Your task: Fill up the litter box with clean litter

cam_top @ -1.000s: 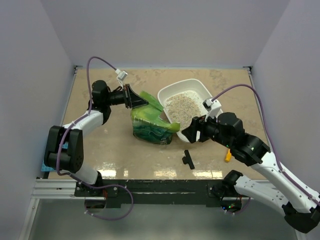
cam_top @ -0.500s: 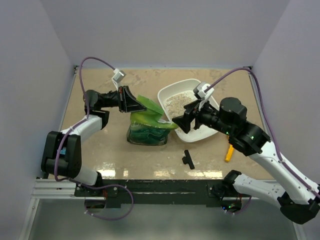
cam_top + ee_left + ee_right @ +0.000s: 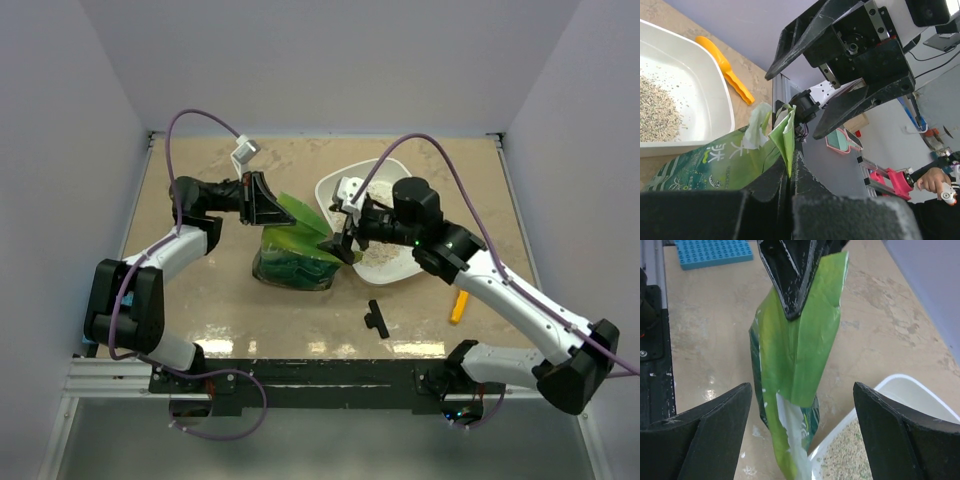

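The left gripper [image 3: 262, 200] pinches the top edge of the bag [image 3: 295, 255] tight between its fingers [image 3: 740, 212]. The green bag stands in the middle of the desk, and its top flap leans to the right. The right gripper [image 3: 345, 235] is spread wide and holds nothing. It hangs right by the flap, and I cannot tell if it touches. Just right of the bag sits the white box [image 3: 392, 163], closer to the far edge. Litter [image 3: 657, 110] lies in a heap inside it. An orange scoop [image 3: 457, 308] lies toward the near right corner.
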Controlling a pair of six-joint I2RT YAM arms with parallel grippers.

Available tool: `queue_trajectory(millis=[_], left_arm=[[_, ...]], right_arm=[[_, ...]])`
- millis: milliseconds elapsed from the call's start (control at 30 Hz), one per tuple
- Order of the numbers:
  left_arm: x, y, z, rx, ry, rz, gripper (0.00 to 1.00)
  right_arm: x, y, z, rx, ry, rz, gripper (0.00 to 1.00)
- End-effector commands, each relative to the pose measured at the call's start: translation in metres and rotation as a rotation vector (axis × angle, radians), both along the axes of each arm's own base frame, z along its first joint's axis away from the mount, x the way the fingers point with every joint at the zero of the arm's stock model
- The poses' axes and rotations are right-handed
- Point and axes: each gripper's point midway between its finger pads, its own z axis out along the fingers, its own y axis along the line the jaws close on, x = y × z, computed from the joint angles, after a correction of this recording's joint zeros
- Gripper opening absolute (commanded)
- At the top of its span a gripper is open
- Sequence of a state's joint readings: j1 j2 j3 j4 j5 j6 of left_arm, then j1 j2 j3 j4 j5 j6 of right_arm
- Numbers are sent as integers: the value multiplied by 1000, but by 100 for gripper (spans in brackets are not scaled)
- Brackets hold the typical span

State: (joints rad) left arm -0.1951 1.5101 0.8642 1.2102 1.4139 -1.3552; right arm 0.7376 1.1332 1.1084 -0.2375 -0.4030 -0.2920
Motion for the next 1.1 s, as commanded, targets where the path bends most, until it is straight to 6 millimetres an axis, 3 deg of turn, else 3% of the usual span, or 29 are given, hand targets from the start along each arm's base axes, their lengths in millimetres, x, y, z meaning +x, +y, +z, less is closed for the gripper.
queue_trajectory(millis=[0,200,267,300,333,367,433,500,533,567,633,667,700,733,767,800,867,933,967,1033,1067], left_arm=[[-43,6,63,-171,-718,-2,0],[-45,7,65,-175,-730,0,0],[-45,6,65,-175,-731,-1,0],[-45,7,66,-176,-736,0,0],[-45,7,66,-176,-738,0,0],[-47,7,68,-179,-743,0,0],[-47,7,69,-176,-755,1,0],[-38,11,69,-157,-723,21,3],[-30,13,72,-155,-698,46,20],[-22,17,76,-151,-721,81,30],[1,28,79,-126,-623,183,42],[8,33,89,-114,-753,244,45],[30,37,69,-35,-556,302,46],[53,42,84,6,-580,442,52],[66,48,81,105,-714,514,55],[65,48,68,159,-613,520,57],[73,56,74,184,-618,606,57],[80,66,66,243,-564,695,57],[88,79,69,282,-568,802,57],[88,96,63,343,-540,910,56],[89,104,64,368,-545,957,56]], right_arm=[[2,30,31,61,-89,164,86],[4,56,6,52,3,272,85],[-4,63,3,62,39,344,78],[-4,66,-10,37,81,360,72],[-4,68,-12,31,86,370,54],[-3,69,-13,27,93,372,44],[6,71,-10,21,89,342,0],[14,70,-1,19,67,293,0],[16,67,10,37,51,262,0],[20,64,17,48,37,230,0],[30,56,37,76,2,126,0],[32,53,47,84,-13,100,0],[33,49,51,90,1,71,0],[41,44,57,94,-13,4,0],[40,40,68,108,-29,-19,0],[42,38,73,116,-30,-58,0],[47,33,88,134,-61,-145,0],[41,41,97,147,-66,-186,0],[47,36,111,165,-88,-257,0],[43,45,120,184,-80,-285,0],[42,45,138,216,-93,-306,0]])
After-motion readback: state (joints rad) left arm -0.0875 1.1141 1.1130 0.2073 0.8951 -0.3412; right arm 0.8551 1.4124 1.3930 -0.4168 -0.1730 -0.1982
